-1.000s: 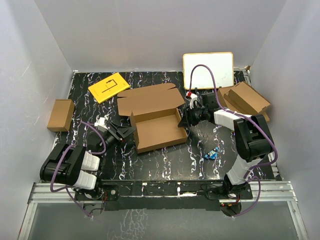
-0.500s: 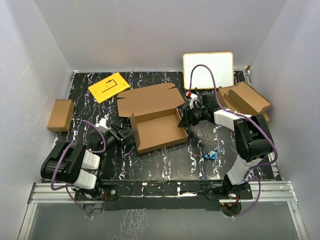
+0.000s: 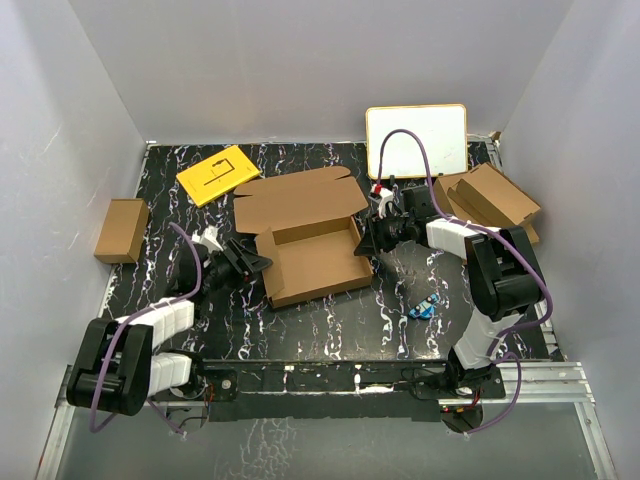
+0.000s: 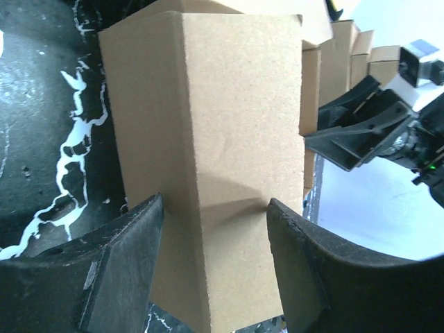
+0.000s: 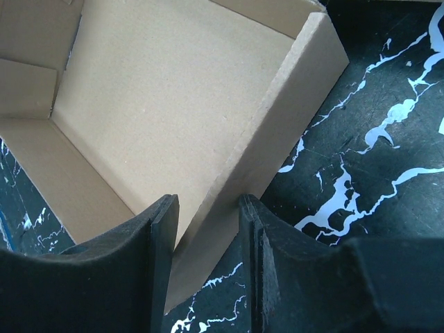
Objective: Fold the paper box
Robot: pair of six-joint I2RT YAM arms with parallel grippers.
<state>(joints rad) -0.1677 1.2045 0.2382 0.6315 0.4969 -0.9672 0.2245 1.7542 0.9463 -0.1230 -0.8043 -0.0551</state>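
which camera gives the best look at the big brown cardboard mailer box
Top external: the whole brown cardboard mailer box shows, lid open, tray walls up. Left wrist shows only one outer wall close up; right wrist shows just part of its inside and one side wall.

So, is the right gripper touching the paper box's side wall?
Touching. The right wrist view shows the right gripper with a finger on each side of the paper box side wall, loosely around the cardboard, not clamped on it.
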